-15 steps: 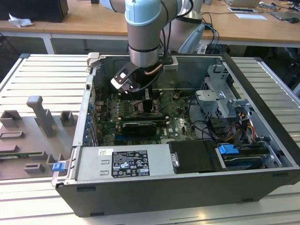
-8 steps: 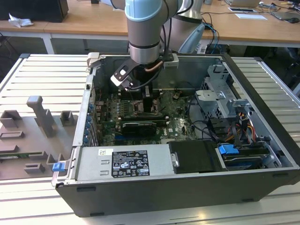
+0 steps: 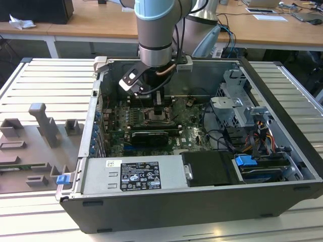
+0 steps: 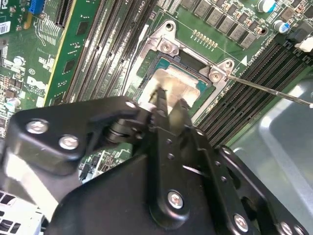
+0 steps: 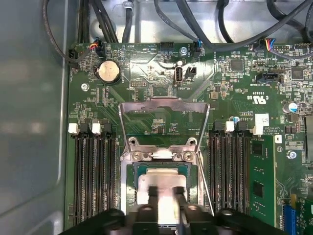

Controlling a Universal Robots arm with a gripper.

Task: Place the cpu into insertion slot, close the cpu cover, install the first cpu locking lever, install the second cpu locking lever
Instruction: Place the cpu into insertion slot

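power supply (image 3: 133, 176) | coin battery (image 5: 108, 72) | memory slots (image 5: 93, 176) | grey fixtures (image 3: 43, 123)

Looked like a robotics lab / tech workshop: robot arm (image 3: 156, 30) over an opened PC case (image 3: 166, 212) on a ribbed metal bench (image 3: 45, 80), grey plastic jigs (image 3: 45, 123) beside it, wooden office desks (image 3: 91, 25) w/ papers (image 3: 270, 17) & a laptop (image 3: 308, 17) behind.

Arm (image 3: 155, 30) at upper centre of exterior view, wrist vertical, gripper (image 3: 158, 110) pointing straight down, fingers (image 4: 159, 110) narrowly apart.
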